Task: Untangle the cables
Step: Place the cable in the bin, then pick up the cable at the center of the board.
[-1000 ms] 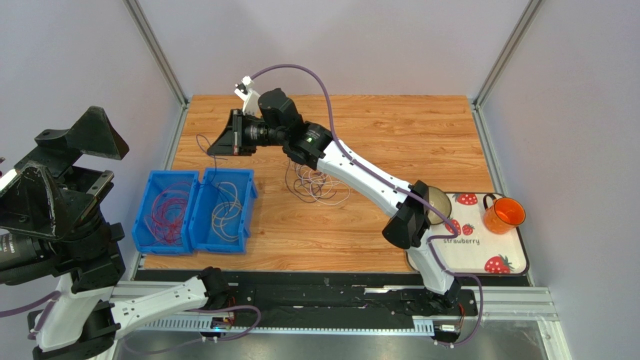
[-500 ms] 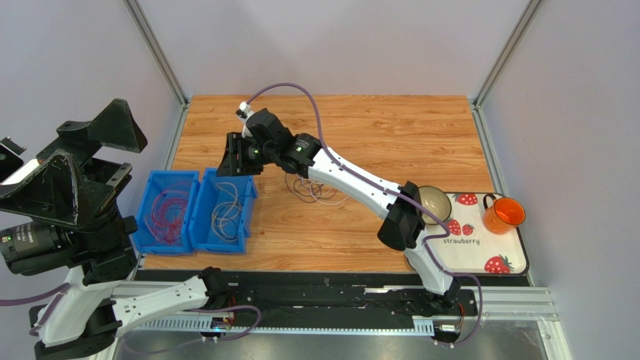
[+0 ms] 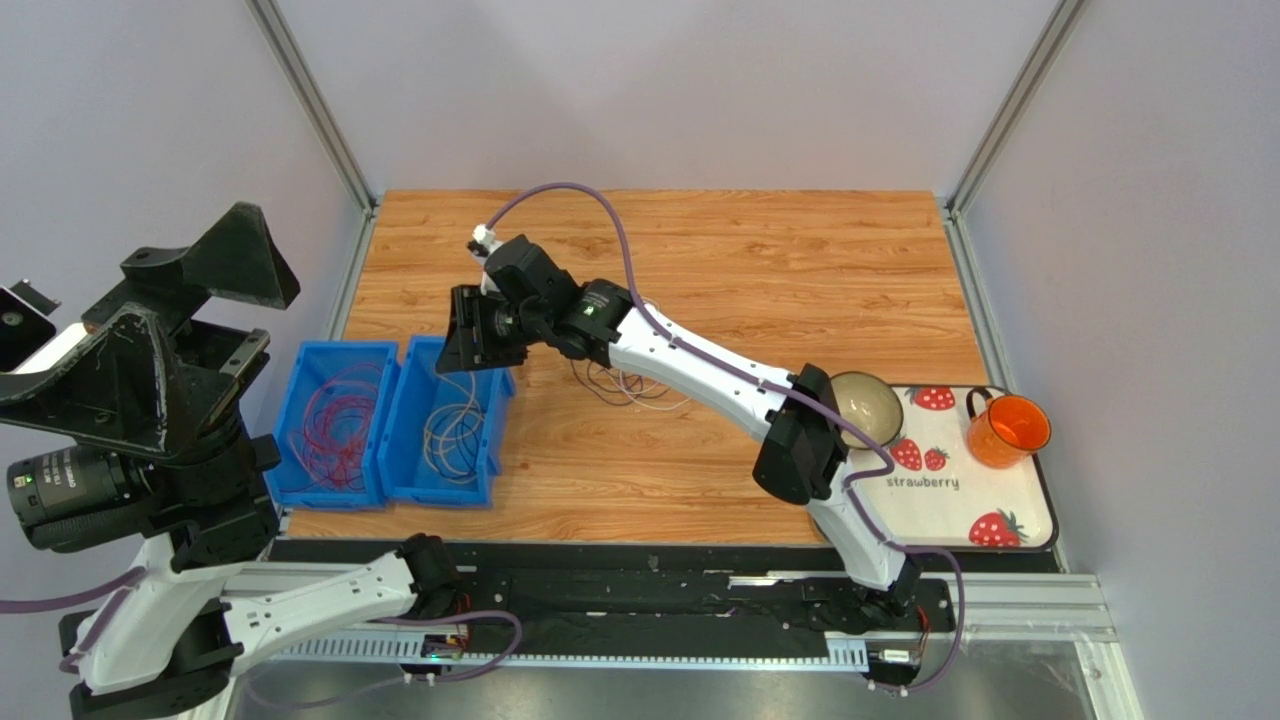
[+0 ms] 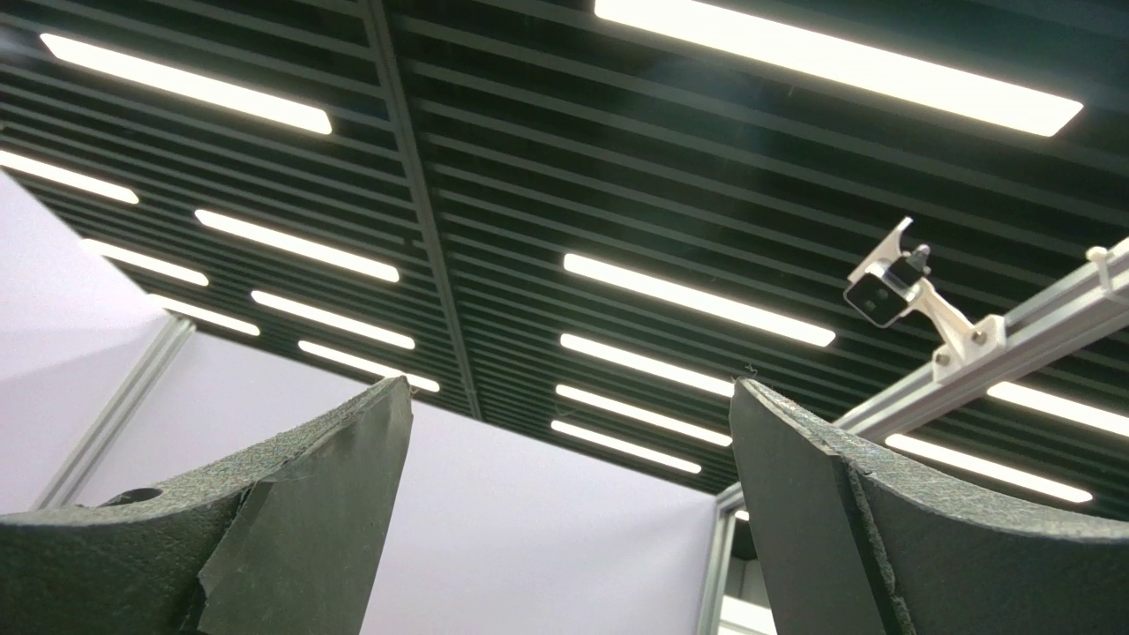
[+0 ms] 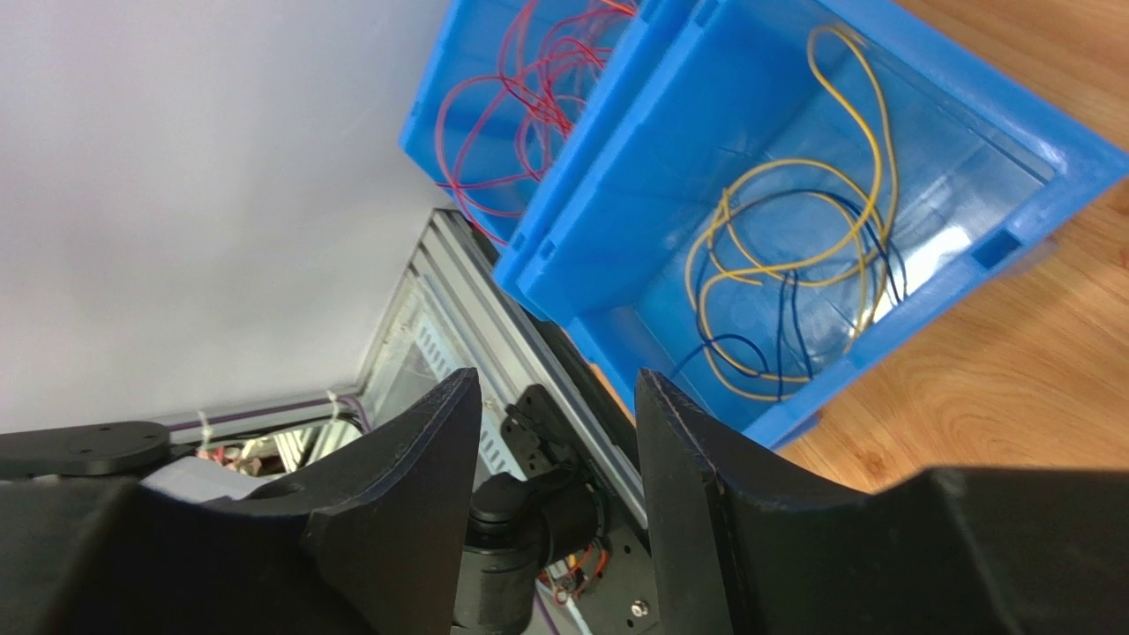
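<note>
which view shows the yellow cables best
Right wrist view: the yellow cables lie close and sharp in a blue bin. Top view shows them as faint strands; left wrist view shows only ceiling.

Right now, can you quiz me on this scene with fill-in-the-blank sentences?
The mug on the tray is ___.
The red cables lie in a bin coloured ___.
The open right pincer holds ___.
Missing words: orange; blue; nothing.

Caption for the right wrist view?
Open right gripper facing a blue bin of yellow and dark cables, beside a second blue bin of red cables.
</note>
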